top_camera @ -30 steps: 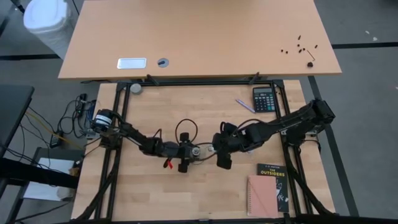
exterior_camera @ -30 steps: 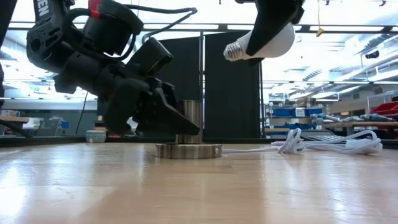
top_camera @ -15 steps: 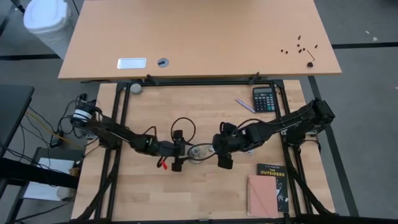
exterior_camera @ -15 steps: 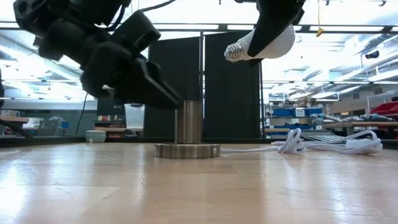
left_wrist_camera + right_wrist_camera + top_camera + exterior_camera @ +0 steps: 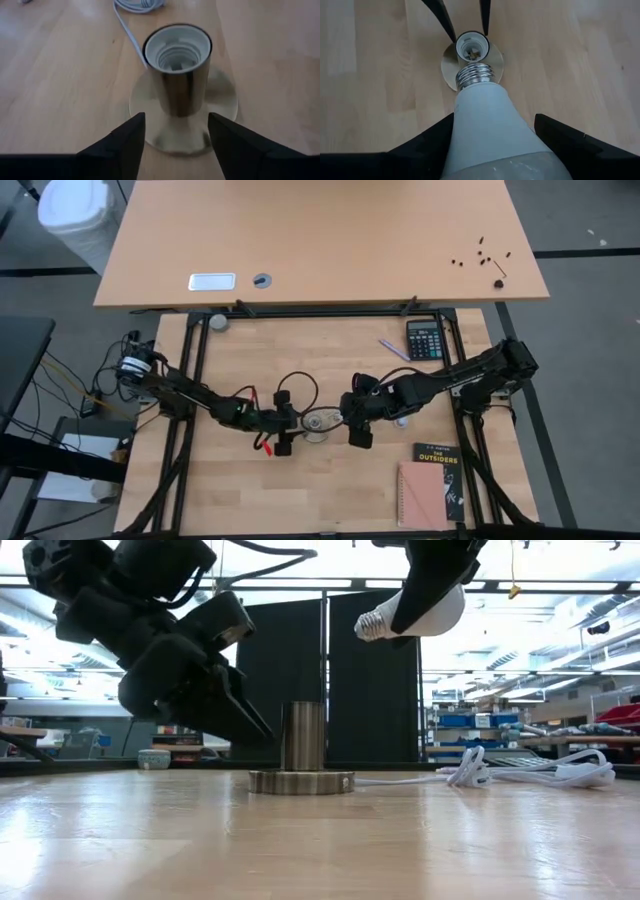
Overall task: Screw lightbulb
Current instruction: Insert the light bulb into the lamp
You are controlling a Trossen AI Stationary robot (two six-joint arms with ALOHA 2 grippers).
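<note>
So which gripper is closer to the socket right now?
Left. The left gripper sits low beside the socket, fingers open toward it; the right gripper holds the lightbulb above it.

You are losing the lightbulb (image 5: 495,130) round end past the right wrist view's edge, the right pincer (image 5: 425,590) running off the low view's top, the socket (image 5: 320,422) sitting too small overhead for detail.
</note>
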